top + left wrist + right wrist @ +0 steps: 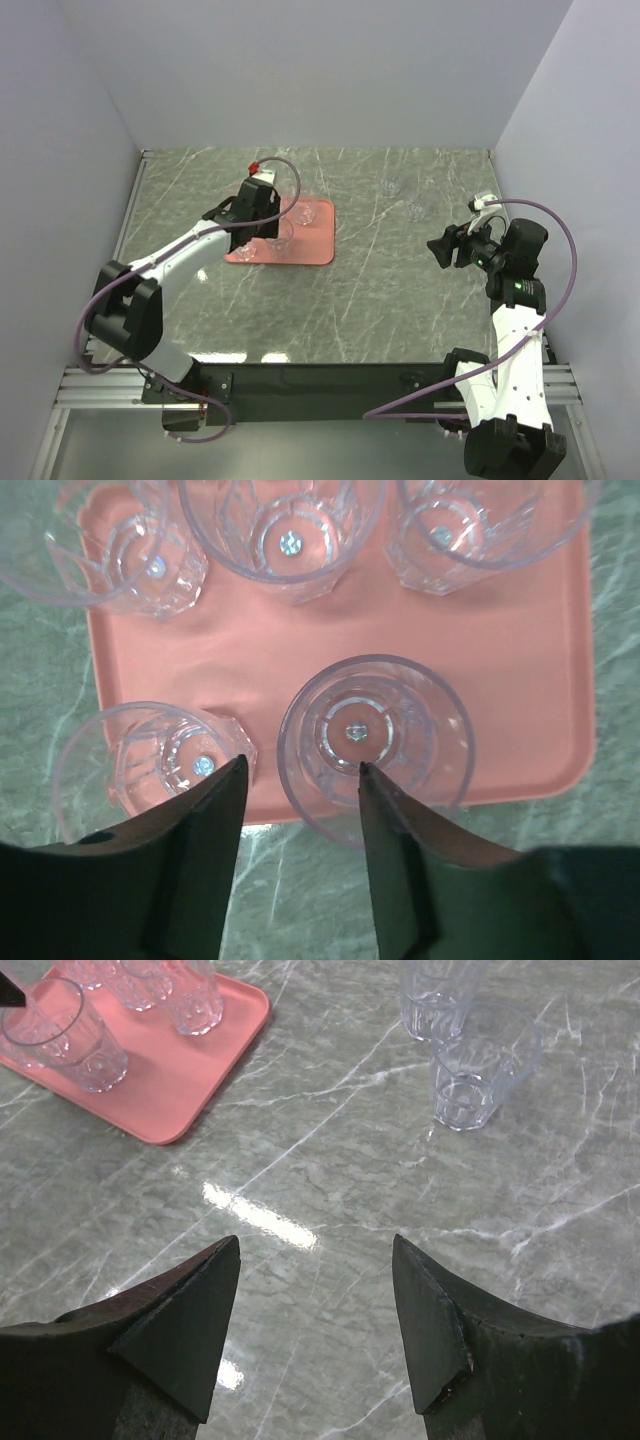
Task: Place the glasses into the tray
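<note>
The salmon-pink tray (312,246) lies left of the table's centre. In the left wrist view several clear glasses stand upright on the tray (500,660). My left gripper (300,770) is open above the tray's near edge. Its right finger is over the front right glass (400,730) and its left finger is beside the front left glass (150,765). Two more glasses (393,187) (417,210) stand on the table at the back right. My right gripper (315,1260) is open and empty, short of those two glasses (470,1080) (435,1000).
The table is green-grey marble (380,290) with white walls on three sides. The tray (180,1090) shows at the top left of the right wrist view. A black rail (330,378) runs along the near edge between the arm bases.
</note>
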Robot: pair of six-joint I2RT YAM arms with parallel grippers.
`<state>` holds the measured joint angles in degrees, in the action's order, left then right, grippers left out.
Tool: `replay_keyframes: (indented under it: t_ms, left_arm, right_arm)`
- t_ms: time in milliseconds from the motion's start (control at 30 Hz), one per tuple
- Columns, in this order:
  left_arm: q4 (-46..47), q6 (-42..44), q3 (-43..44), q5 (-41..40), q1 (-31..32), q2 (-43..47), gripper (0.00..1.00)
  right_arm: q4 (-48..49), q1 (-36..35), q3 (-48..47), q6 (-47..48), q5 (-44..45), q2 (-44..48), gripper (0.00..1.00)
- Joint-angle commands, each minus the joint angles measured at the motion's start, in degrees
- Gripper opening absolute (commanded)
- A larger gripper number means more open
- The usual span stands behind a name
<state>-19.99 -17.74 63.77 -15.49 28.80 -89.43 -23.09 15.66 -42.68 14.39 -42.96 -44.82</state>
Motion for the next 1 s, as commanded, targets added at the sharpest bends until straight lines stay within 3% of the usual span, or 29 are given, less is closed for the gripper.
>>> replay_keyframes:
  t_ms: [0,200,400,733,967]
  left_arm:
    - [0.74,1.83,3.03,1.51,-0.14,6.54,0.55]
    - [0.39,3.59,0.14,0.2,-0.76,15.15,0.72]
    - [2.49,4.82,-8.12,-4.97,-2.6,28.41,0.98]
    - [8.73,7.89,-21.4,-12.1,-4.1,47.31,0.99]
    - [9.35,7.63,-21.49,-13.17,-4.19,48.47,0.99]
  right_arm:
    - [2.35,0.42,0.31,0.2,-0.02,0.26,0.69]
    - [1.91,0.51,-0.13,0.46,1.3,-1.93,0.69]
    - [1.47,0.42,-1.96,0.99,1.74,-7.56,0.69]
    - [-2.04,0.34,-12.68,3.45,5.43,-24.24,0.67]
    - [-2.83,0.34,-23.93,-1.38,10.52,-37.17,0.64]
